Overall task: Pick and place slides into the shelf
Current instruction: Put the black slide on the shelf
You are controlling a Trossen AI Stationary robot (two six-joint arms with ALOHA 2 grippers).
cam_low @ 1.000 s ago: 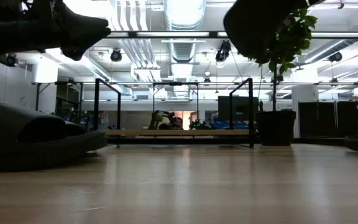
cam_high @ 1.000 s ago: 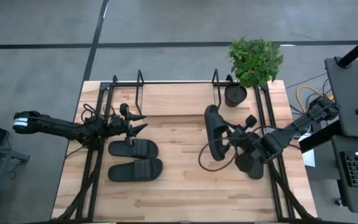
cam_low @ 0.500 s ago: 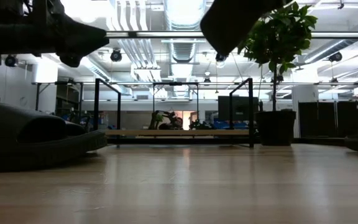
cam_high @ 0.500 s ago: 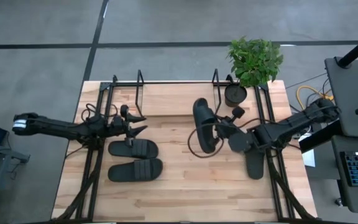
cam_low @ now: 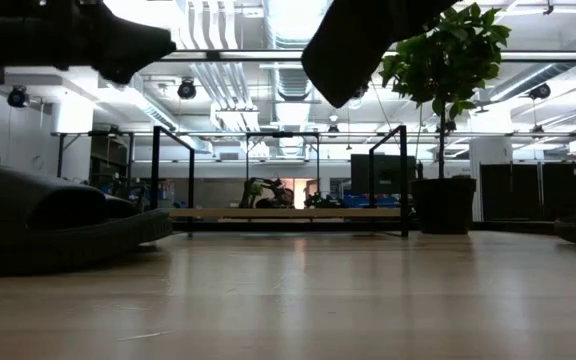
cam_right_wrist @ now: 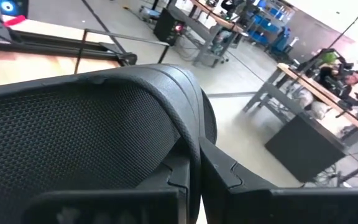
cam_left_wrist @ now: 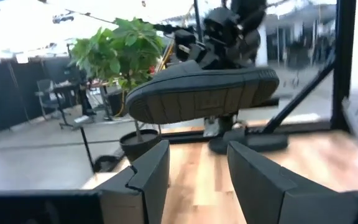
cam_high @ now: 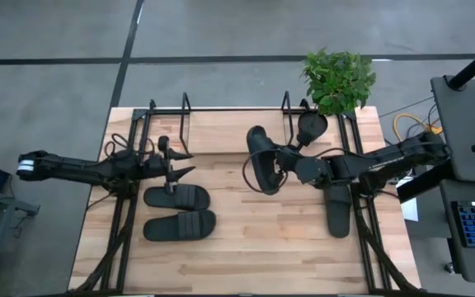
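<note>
Two black slides lie side by side on their soles at the table's left, one (cam_high: pixel 177 196) nearer the far edge and one (cam_high: pixel 180 224) nearer the near edge. My left gripper (cam_high: pixel 176 165) hovers open just beyond them, touching nothing; its fingers (cam_left_wrist: pixel 194 177) frame the view. My right gripper (cam_high: pixel 280 161) is shut on a third slide (cam_high: pixel 261 159), held in the air near the table's middle. A fourth slide (cam_high: pixel 338 210) lies by the right frame. The wire shelf (cam_high: pixel 236 109) stands at the far edge, its board (cam_low: pixel 288 212) showing low. My right gripper comes level from the table's right and pinches the third slide by its raised side rim (cam_right_wrist: pixel 188 134), one finger on the textured inner side and one finger (cam_right_wrist: pixel 241 180) outside. The slide is lifted clear and turned on edge, its sole (cam_left_wrist: pixel 204 93) facing the table's left.
A potted plant (cam_high: pixel 336 78) in a black pot (cam_high: pixel 312 125) stands at the far right corner, beside the shelf's right upright. Black frame rails run along the table's left (cam_high: pixel 122 223) and right (cam_high: pixel 361 231) sides. Bare wood lies between the slides and the near edge.
My right gripper has carried the third slide toward the table's left and far edge, nearer the shelf, still shut on it and lifted clear. The slide has stayed on edge. The other slides have kept still.
</note>
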